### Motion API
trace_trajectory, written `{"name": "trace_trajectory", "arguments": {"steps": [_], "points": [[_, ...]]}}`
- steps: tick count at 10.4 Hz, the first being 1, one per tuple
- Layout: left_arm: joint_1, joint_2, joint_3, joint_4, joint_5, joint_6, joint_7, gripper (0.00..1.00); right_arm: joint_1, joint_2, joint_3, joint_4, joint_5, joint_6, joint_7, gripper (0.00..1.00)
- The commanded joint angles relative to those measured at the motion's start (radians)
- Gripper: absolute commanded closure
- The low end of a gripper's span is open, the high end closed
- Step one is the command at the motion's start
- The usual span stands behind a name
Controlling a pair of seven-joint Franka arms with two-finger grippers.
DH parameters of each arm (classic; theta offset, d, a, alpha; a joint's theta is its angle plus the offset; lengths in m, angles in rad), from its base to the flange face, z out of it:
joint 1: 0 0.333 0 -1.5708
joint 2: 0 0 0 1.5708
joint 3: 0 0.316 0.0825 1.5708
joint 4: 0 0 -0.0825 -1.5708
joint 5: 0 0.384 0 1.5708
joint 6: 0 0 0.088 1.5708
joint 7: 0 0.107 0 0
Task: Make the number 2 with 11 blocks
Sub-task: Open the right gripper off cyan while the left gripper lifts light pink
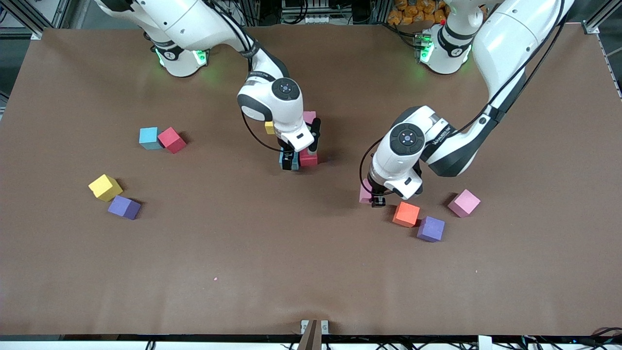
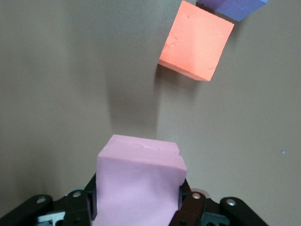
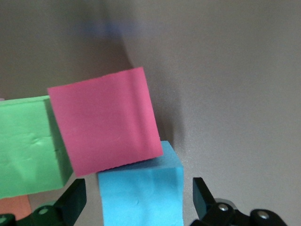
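Here, left pincer [image 2: 136, 207] clamped on pink block [image 2: 138, 188]; right pincer [image 3: 138, 200] apart astride light blue block [image 3: 141, 195].

Left pincer [image 2: 136, 207] gripping pink block [image 2: 138, 183], orange block [image 2: 196, 40] near

pink block [image 2: 138, 188], orange block [image 1: 406, 214], two purple blocks [image 1: 430, 229], brown table [image 1: 272, 253]

My left gripper [image 1: 378, 200] points straight down, fingers pressed against a pink block [image 2: 138, 183]. My right gripper [image 1: 289, 163] also points down, its fingers [image 3: 70, 201] spread apart, a light blue block [image 3: 141, 197] between them.
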Motion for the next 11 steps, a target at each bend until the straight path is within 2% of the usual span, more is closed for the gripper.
{"name": "trace_trajectory", "arguments": {"steps": [1,4,6,8,11], "points": [[-0.020,-0.018,0.000,0.017,-0.031,-0.036,-0.030,0.54,0.007,-0.039,0.005,-0.011,-0.016,-0.039,0.013,0.00],[-0.048,-0.015,0.000,0.039,-0.041,-0.053,-0.074,0.54,0.007,-0.069,0.009,-0.013,-0.016,-0.071,0.015,0.00],[-0.068,-0.014,0.001,0.042,-0.041,-0.053,-0.113,0.54,-0.019,-0.086,0.046,-0.013,-0.015,-0.116,0.021,0.00],[-0.075,-0.009,0.001,0.060,-0.041,-0.054,-0.130,0.54,-0.032,-0.149,0.063,-0.033,-0.012,-0.150,0.019,0.00],[-0.089,-0.006,0.003,0.070,-0.044,-0.053,-0.160,0.54,-0.107,-0.299,0.063,-0.070,0.150,-0.269,0.015,0.00]]}}
